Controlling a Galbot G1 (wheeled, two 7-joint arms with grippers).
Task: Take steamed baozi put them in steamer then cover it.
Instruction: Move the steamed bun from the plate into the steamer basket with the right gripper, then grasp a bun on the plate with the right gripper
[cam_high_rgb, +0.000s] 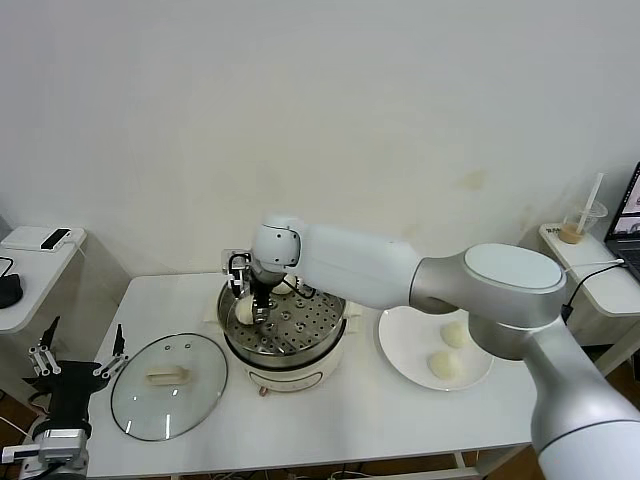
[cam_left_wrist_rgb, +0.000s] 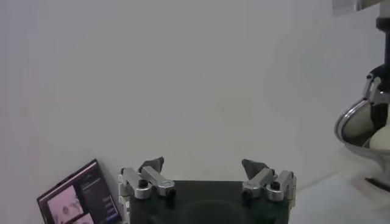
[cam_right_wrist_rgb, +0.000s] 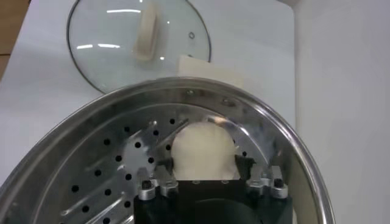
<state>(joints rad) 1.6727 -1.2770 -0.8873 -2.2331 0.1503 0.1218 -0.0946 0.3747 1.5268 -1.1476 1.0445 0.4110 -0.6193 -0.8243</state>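
- Right arm (cam_high_rgb: 480, 285): glossy white and silver-grey rounded shells.
- Right gripper (cam_right_wrist_rgb: 209, 167): black body behind silver finger links with dark screws.
- Left gripper (cam_left_wrist_rgb: 207, 167): same black body, silver links, dark fingertips.

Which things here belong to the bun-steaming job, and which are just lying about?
Job: steamer; two buns in steamer; two buns on plate; glass lid; right gripper, open over one bun.
Lying about: drink cup; laptop; phone; left gripper, parked, open.
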